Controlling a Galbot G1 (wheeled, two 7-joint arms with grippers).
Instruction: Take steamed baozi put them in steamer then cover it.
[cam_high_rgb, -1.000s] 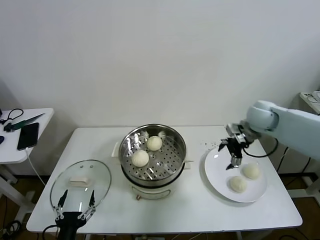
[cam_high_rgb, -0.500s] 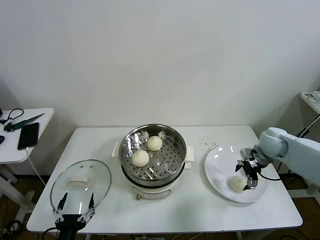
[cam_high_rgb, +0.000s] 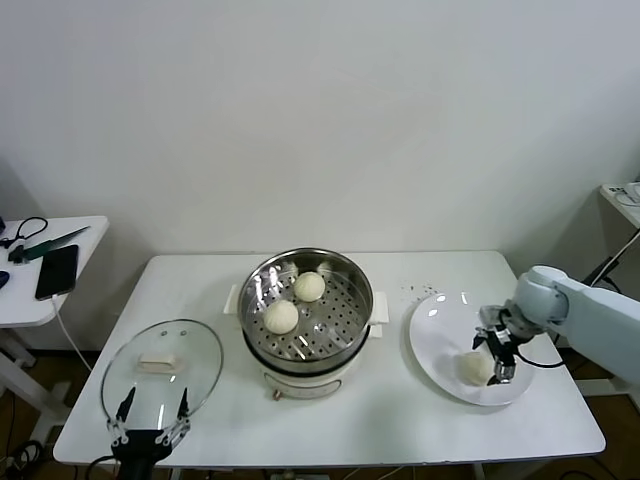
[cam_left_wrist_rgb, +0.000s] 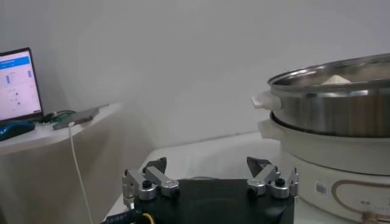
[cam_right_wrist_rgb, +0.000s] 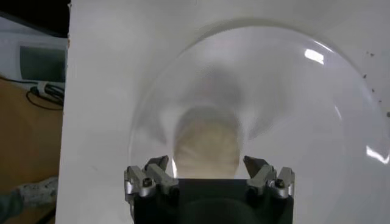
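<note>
With two baozi (cam_high_rgb: 281, 317) already in the steamer (cam_high_rgb: 306, 310): third pickup in hand.
Right claw (cam_high_rgb: 495, 350) wide, straddling a plate (cam_high_rgb: 436, 340) bun (cam_right_wrist_rgb: 207, 148); next, close and lift. Left claw (cam_high_rgb: 150, 420) wide, parked at front-left edge.

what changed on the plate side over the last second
The right gripper swung from above the plate's inner edge out and down over its far side, jaws open around one baozi; nothing gripped yet. The second plate baozi lies beside it. The steamer with two buns, the glass lid and the left gripper stayed put.
</note>
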